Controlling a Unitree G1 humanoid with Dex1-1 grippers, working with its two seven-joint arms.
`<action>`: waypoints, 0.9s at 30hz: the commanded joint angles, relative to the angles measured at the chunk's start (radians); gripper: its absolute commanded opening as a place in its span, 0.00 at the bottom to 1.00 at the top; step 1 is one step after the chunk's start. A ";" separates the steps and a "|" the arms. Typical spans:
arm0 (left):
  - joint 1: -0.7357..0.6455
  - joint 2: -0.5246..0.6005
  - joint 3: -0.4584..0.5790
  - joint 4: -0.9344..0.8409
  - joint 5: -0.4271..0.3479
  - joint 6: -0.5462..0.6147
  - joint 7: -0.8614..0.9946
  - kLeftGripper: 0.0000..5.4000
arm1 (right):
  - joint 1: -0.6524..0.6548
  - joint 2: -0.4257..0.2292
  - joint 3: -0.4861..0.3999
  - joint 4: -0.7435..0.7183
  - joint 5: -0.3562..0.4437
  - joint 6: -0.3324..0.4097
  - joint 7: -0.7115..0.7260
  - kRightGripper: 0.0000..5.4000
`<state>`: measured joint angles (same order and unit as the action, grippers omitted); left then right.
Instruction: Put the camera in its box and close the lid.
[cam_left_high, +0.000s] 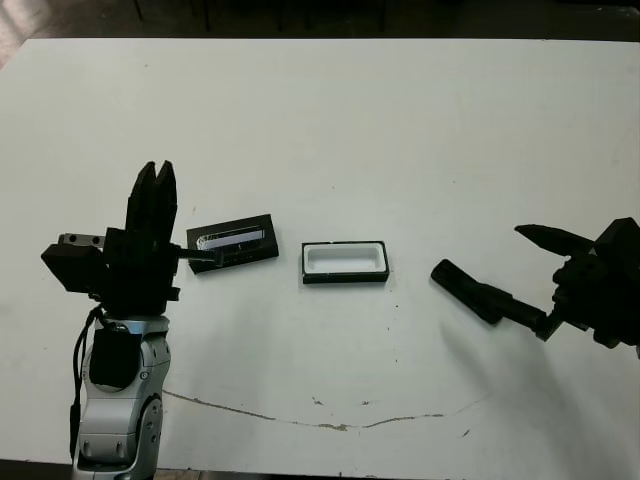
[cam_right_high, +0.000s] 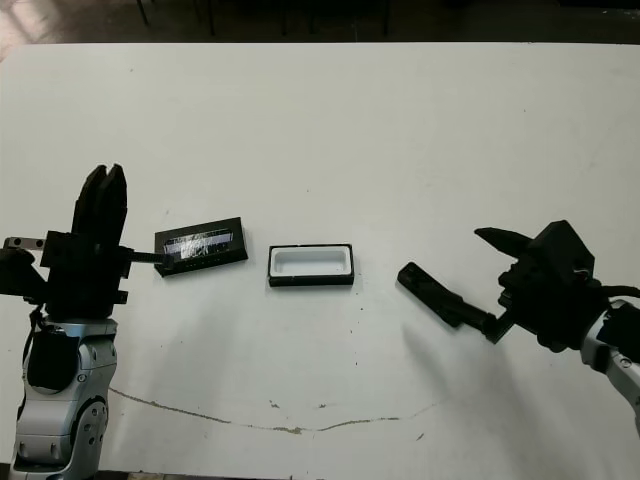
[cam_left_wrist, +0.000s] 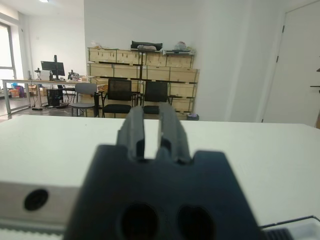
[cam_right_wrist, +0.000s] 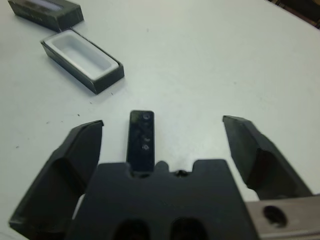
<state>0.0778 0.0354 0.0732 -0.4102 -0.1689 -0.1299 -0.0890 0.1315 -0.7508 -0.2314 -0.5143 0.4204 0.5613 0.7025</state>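
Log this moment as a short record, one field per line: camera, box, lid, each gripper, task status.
camera: lying on the table, below and ahead of the right gripper's open fingers, not gripped
box: open, white lining empty, mid-table
lid: lying on the table left of the box, apart from it
right gripper: open, raised near the camera
left gripper: fingers close together, raised near the lid, holding nothing
task status: camera not yet in box, lid off

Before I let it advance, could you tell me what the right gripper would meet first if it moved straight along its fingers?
Most likely the camera, lying on the table below and ahead of the open right gripper fingers; the box sits farther on, off to one side.
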 joint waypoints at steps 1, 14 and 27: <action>0.016 0.004 0.004 0.002 0.001 0.015 0.002 0.00 | 0.019 0.008 0.022 0.022 0.005 0.011 0.011 1.00; 0.039 0.014 0.015 -0.027 0.016 0.036 0.013 0.00 | 0.084 0.067 0.083 0.078 -0.003 -0.022 0.011 0.78; 0.059 0.031 0.033 -0.056 0.013 0.061 -0.001 0.00 | 0.144 0.097 0.115 0.107 -0.032 -0.058 -0.017 0.53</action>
<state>0.1171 0.0497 0.0998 -0.4659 -0.1551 -0.0925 -0.0845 0.2509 -0.6629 -0.1281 -0.4297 0.3996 0.4874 0.6904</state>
